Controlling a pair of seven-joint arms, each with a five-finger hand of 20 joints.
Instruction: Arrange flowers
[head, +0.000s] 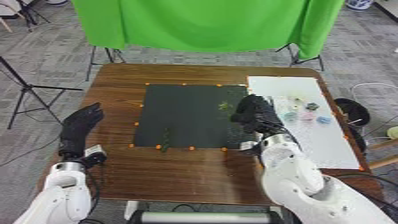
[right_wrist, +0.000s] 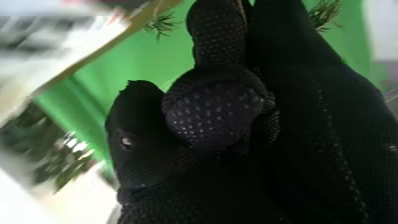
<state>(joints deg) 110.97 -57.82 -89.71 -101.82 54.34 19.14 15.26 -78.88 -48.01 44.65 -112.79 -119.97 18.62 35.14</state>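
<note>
One feathery green sprig (right_wrist: 161, 25) is pinched in my right hand (head: 256, 112), its needle-like leaves poking out on both sides of my long fingers, near their tips. The grip is narrow: in the wrist view my thumb (right_wrist: 213, 112) lies up against the fingers, though exactly where it presses on the stem I cannot tell. In the head view I have that hand over the right part of the dark mat (head: 182, 107), close to the border with the white sheet (head: 333, 150). Toward the near left corner of the mat, a slender green stem (head: 166, 140) lies with one end pointing back at me. Some small things sit together on the white sheet, to the right of my hand: a dark greenish one (head: 312, 106), a pink one (head: 307, 116) and a blue one (head: 324, 120), too small for me to name. My left hand (head: 81, 122) is above the left side of the brown counter (head: 178, 175), apart from the mat, its fingers loosely extended and holding nothing.
</note>
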